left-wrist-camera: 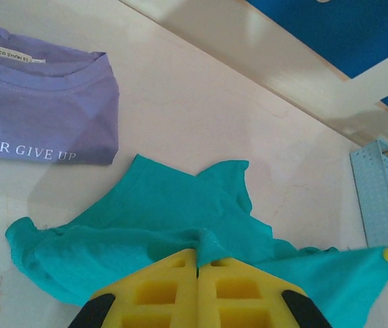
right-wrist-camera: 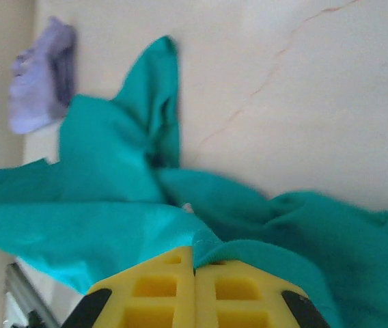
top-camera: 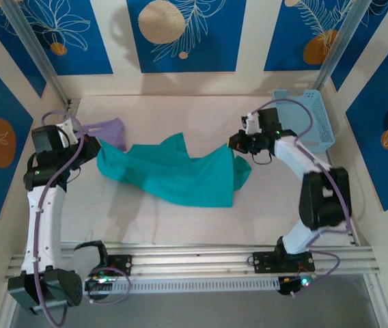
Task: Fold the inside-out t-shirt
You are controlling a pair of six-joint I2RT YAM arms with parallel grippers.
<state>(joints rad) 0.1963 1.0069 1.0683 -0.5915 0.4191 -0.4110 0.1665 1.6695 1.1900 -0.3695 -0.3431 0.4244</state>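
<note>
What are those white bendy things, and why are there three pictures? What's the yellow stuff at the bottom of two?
Those are two robot arms bolted to a table. One picture looks down from above; the other two come from a little camera on each wrist. The yellow blocks are each arm's pinching fingers. The left gripper and the right gripper are both pinched shut on the teal t-shirt, holding it between them. A folded purple t-shirt lies beside it, and a light blue basket stands at the far right.
</note>
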